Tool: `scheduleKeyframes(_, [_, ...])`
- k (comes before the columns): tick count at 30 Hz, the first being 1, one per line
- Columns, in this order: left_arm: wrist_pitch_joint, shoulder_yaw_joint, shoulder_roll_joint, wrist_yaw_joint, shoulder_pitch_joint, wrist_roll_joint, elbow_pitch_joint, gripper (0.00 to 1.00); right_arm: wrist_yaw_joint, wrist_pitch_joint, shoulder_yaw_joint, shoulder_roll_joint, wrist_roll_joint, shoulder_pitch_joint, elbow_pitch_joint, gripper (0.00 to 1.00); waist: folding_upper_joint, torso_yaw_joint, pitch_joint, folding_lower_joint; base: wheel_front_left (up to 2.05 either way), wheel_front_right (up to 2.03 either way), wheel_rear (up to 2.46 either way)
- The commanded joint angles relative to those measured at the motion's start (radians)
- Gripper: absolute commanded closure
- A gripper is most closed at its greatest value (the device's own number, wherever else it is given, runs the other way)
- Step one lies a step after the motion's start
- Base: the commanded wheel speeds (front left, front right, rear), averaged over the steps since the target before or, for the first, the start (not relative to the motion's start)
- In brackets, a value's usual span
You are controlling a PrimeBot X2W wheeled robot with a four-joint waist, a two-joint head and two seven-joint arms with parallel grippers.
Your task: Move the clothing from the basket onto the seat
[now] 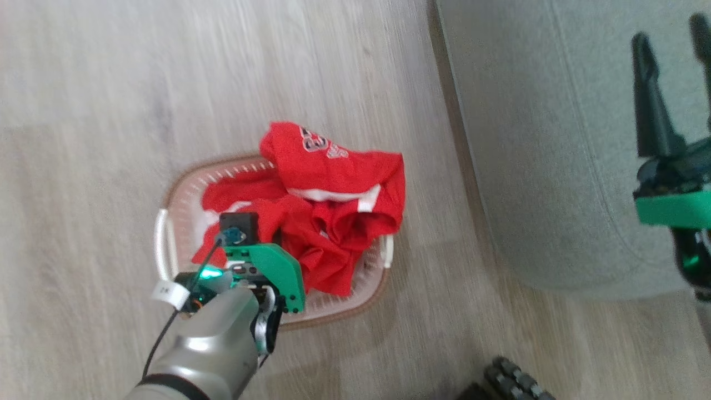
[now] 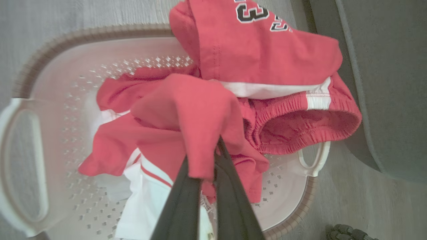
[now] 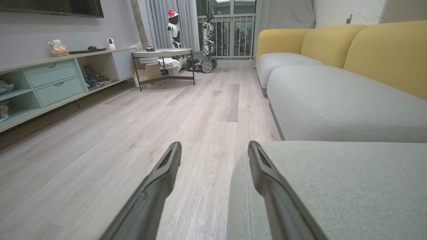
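Floor (image 1: 111,111): pale wood planks under everything. The basket stands directly on it.

Seat (image 1: 555,139): a big grey-green cushion with a rounded corner, off to the robot's right of the basket, with a strip of floor between them. The part I can see is bare, with no red fabric on it.

Basket (image 1: 179,186): a small white perforated oval with a brown rim and 2 white side handles. It sits upright and is loaded.

Clothing (image 1: 333,183): a rumpled red heap with white trim that fills most of the basket. The piece with black lettering lies on top and spills over the far rim toward the seat. An elastic waistband gapes open on the seat side. I cannot tell how many garments there are.

Left claw (image 2: 206,160): down in the heap, with its 2 dark fingers pinched together on a fold of red fabric near the middle. The fold drapes over the fingertips.

Right claw (image 1: 670,30): hovering above the seat with its fingers spread wide apart, holding nothing.

Done: as I judge it, only the grasp. The fabric is pinched, but the heap is not yet clear of the basket.

Left to do: nearly all of it. The held piece must be lifted clear, carried across the gap and let go on the seat, and the same goes for whatever stays behind.

Watch for: the pinched fold may drag its tangled neighbours, or tip the light basket.
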Motion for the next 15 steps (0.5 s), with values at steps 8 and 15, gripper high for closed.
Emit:
scheduleKeyframes(8, [-0.017,0.134,0.017,0.010,0.086,0.165,-0.145,1.00,0.000,-0.006,0.019,-0.013,-0.029,0.122,0.007,0.00,-0.0001,0.095,-0.225,0.0000,0.00,0.00,0.00])
scheduleKeyframes(15, [-0.017,0.289,0.054,0.010,0.192,0.323,-0.323,1.00,0.000,-0.006,0.038,0.017,-0.048,0.176,0.023,0.00,-0.0001,0.120,-0.323,0.0000,0.00,0.00,0.00])
